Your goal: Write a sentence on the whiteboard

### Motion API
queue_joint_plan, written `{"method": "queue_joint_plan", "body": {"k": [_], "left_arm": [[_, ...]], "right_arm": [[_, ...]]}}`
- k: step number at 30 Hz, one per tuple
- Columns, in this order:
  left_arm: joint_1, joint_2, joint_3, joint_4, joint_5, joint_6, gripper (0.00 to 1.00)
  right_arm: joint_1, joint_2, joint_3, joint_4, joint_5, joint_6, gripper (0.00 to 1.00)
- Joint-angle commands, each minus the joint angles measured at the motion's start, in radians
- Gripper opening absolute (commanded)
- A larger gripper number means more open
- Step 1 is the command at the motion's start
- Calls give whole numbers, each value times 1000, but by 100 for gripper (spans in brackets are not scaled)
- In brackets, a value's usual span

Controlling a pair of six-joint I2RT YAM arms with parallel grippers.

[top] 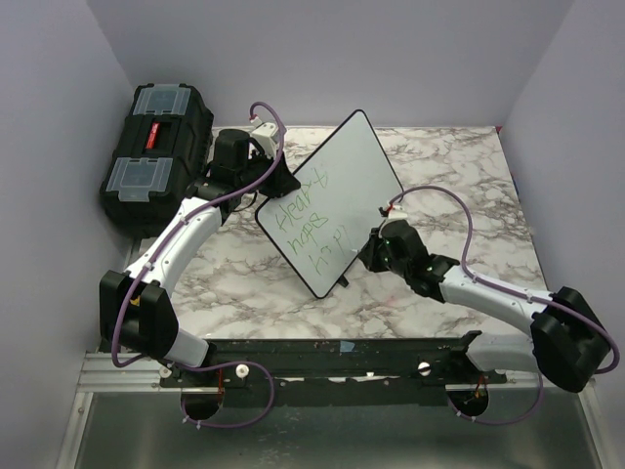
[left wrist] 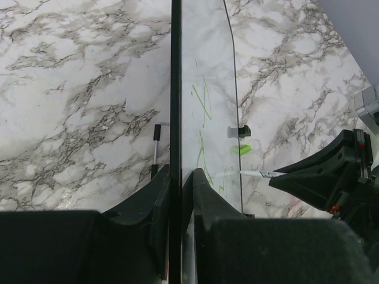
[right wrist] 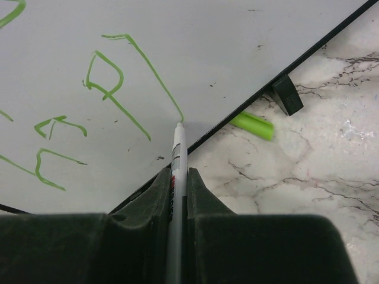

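"Where was the whiteboard (top: 337, 186)?"
"Tilted over the marble table (top: 459, 195), its edge clamped in my left gripper (left wrist: 179, 174)."
"And your right gripper (right wrist: 177, 174)?"
"Closed on a marker (right wrist: 177, 148), tip touching a green stroke of the sentence (top: 311, 233)."

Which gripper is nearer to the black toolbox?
Left. The left gripper clamps the whiteboard at the edge facing the toolbox, close beside it. The right gripper holds the marker at the opposite edge, farther away.

Green sentence (top: 311, 234) — on whiteboard (top: 349, 161)
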Motion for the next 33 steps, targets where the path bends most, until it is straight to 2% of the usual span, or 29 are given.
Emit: {"method": "queue_joint_plan", "body": {"k": [1, 13, 33], "left_arm": [[-18, 2, -28, -55, -18, 95, 0], [-19, -5, -30, -58, -22, 97, 0], [-16, -1, -31, -56, -25, 103, 0]], "right_arm": [[4, -34, 60, -56, 0, -24, 1], [3, 29, 181, 0, 1, -51, 1], [3, 121, 238, 30, 16, -62, 1]]}}
